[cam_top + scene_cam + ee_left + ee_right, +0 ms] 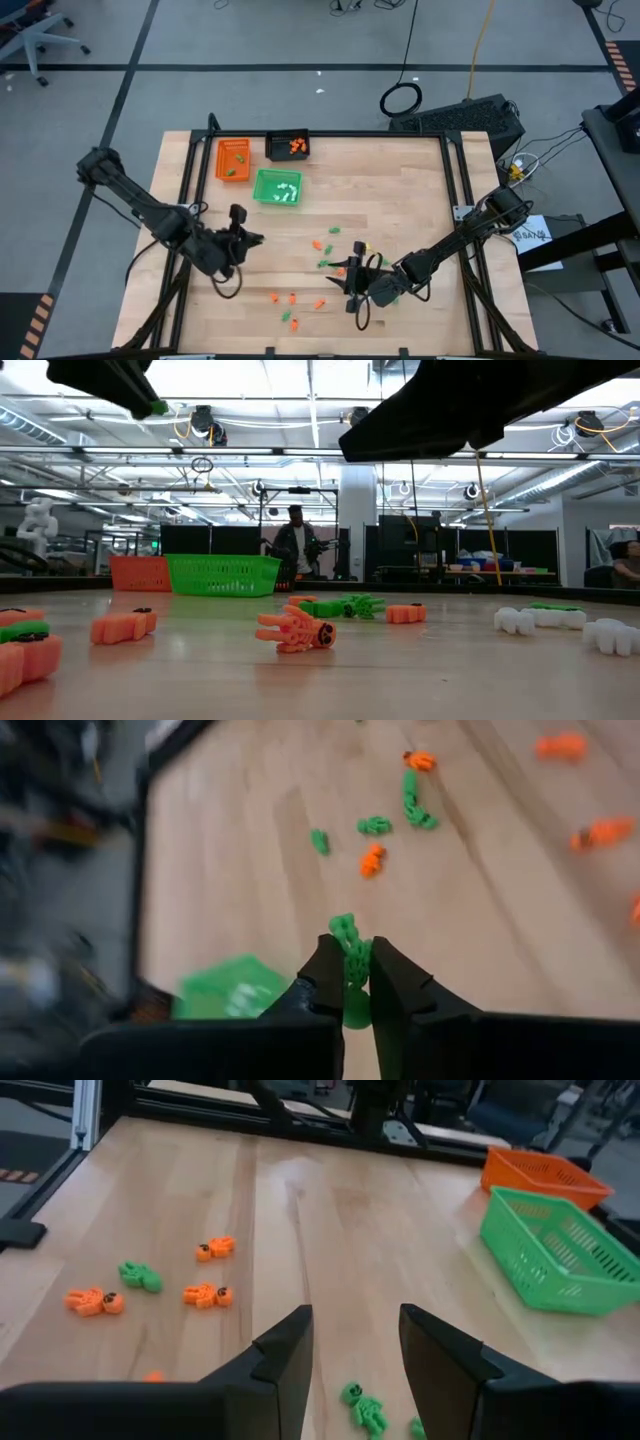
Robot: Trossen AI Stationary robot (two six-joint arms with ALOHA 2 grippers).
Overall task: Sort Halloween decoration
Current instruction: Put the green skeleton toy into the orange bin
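1. A tiny green plastic skeleton-shaped piece (350,955) of the Halloween decoration is held pinched between the fingers of the left end effector (347,982), lifted above the wooden counter (420,190) on the near side of the green rectangular mesh tray (277,187).
2. The loose pieces (330,262), orange, green and white, are scattered on the counter nearer the front edge than the green tray, mostly to the tray's right.
3. The pieces are judged to be very light, stiff and smooth, so they may slip or flick away; a pinch across the middle of the body is likely the surest hold.
4. The right end effector (352,1355) is seen with its fingers apart and nothing between them, low over the scattered pieces, well apart from the green tray, with one green piece (365,1407) lying just ahead of it.
5. An orange tray (232,159) and a black tray (288,146) are set just behind the green tray; orange pieces are seen in the black one.
6. No brand, label or writing can be read on the pieces or trays.
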